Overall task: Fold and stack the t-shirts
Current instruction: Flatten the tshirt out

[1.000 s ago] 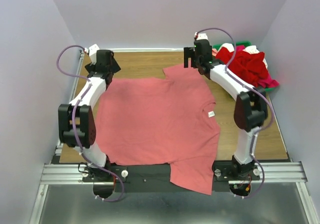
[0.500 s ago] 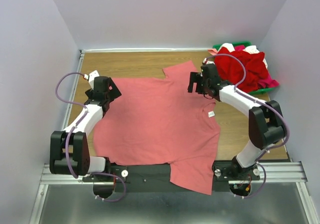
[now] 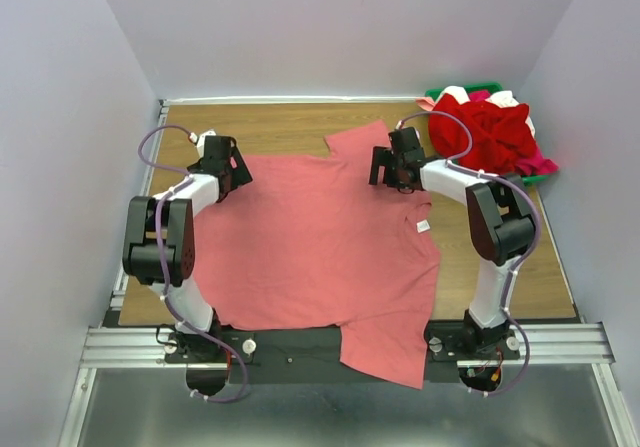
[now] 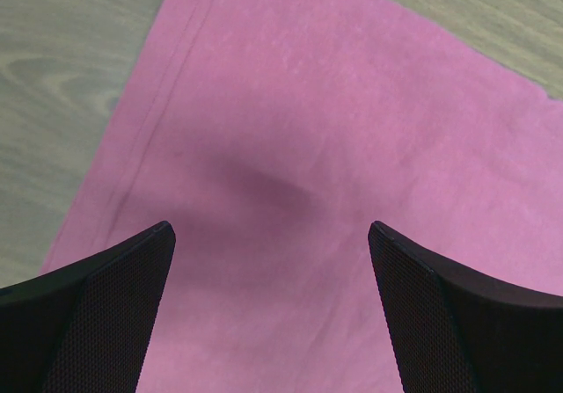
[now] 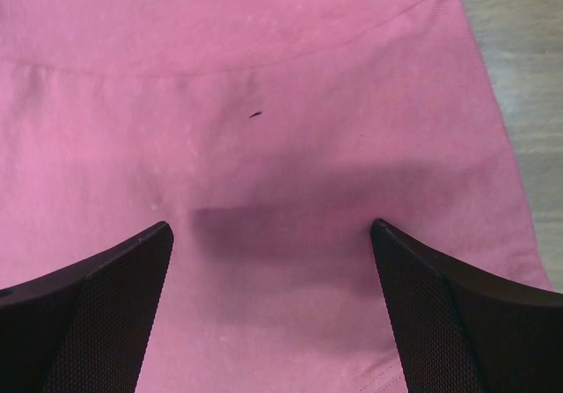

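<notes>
Fingers [image 4: 88, 314] of left gripper [image 4: 268, 226] and right gripper [image 5: 269, 225] gape empty over salmon-pink t-shirt [image 3: 310, 247], label [image 3: 422, 228] apparently unreadable.

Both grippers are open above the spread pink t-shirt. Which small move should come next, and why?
Probably lower both grippers onto the cloth, ready to pinch it. The left gripper and right gripper hang open over the far edge of the salmon t-shirt, holding nothing; it lies flat and unfolded.

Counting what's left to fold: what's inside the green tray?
A heap of red, magenta and white shirts fills the green tray; how many, and anything beneath them, is covered.
</notes>
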